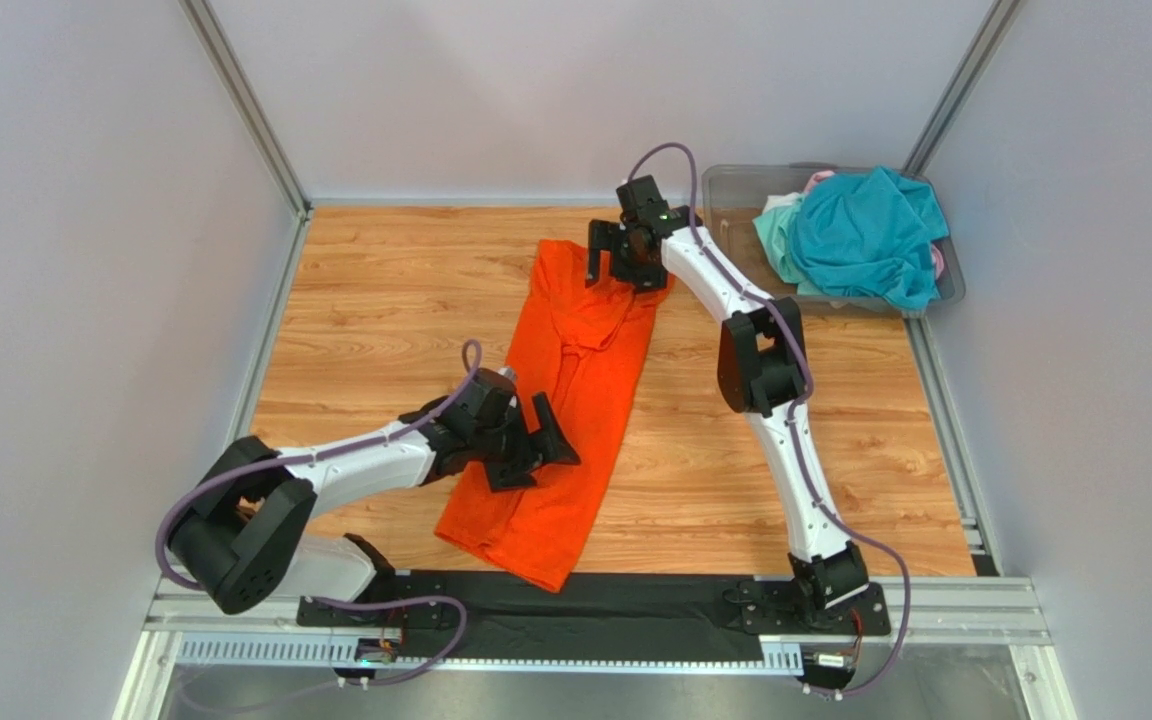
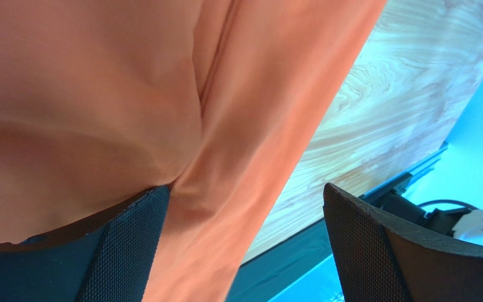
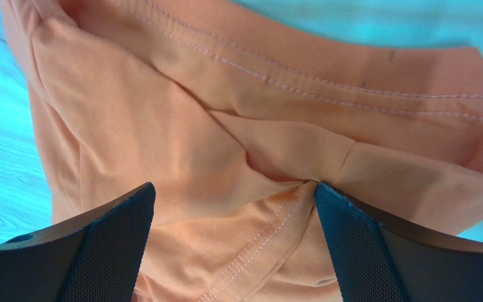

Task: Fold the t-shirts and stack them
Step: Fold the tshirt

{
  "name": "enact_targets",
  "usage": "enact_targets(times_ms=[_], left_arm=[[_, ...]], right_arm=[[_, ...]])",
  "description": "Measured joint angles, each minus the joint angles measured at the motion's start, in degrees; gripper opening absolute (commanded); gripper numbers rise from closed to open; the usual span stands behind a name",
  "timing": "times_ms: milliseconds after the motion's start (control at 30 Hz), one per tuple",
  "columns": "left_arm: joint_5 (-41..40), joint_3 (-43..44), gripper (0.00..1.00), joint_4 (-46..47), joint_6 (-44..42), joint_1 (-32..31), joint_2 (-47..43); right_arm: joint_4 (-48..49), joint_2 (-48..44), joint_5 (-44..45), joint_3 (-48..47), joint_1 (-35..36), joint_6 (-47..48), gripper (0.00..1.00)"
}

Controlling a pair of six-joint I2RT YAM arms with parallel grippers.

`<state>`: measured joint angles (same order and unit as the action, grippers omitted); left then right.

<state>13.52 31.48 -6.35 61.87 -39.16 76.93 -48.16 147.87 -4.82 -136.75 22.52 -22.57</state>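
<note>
Lying as long folded strip, centre frame: orange t-shirt [image 1: 575, 393]. Judged light, limp, layers likely to slide. Left gripper [image 1: 531, 446] over lower half, right gripper [image 1: 620, 267] at collar end; both pincers wide, nothing held. You: pinch stitched edges through all layers.

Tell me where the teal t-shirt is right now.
In the overhead view, the teal t-shirt is heaped in the clear bin at the table's far right corner, over a pale mint shirt, right of the right end effector.
</note>
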Motion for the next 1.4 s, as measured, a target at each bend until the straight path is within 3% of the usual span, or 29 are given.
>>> enact_targets(times_ms=[100,267,467,633,767,900,1067,1233,1400], left_arm=[[-1.62,0.98,1.0,0.33,2.78,-3.87,1.01],[-5.62,1.62,1.0,-0.59,6.14,-12.26,1.07],[-9.92,5.25,1.0,-8.2,5.81,-14.88,1.2],[-18.03,7.89,1.0,-19.26,3.54,-15.17,-6.78],[-24.65,9.2,1.0,-25.92,2.1,-15.21,-16.46],[-30.03,8.0,1.0,-32.72,2.14,-15.21,-25.42],[-34.23,2.54,1.0,-40.04,2.32,-15.23,-34.05],[-34.4,-3.52,1.0,-43.56,2.14,-15.23,-41.86],[-33.73,-6.19,1.0,-43.5,1.81,-15.23,-46.03]], right_arm=[[0.92,2.58,-0.9,-4.04,-0.22,0.04,1.0],[5.09,2.62,-4.07,-2.99,-0.83,-0.07,1.0],[8.26,-0.2,-6.01,1.9,-0.74,0.87,1.0],[6.16,-6.82,-2.78,6.99,0.46,2.6,1.0],[5.9,-17.46,0.72,13.14,2.54,3.02,1.0],[6.8,-30.29,6.27,22.75,7.13,3.08,1.0],[8.61,-42.27,14.14,41.86,18.43,-1.73,1.0],[8.81,-41.18,18.16,55.32,31.21,-8.83,1.0],[7.93,-37.33,19.17,56.98,36.52,-13.33,1.0]])
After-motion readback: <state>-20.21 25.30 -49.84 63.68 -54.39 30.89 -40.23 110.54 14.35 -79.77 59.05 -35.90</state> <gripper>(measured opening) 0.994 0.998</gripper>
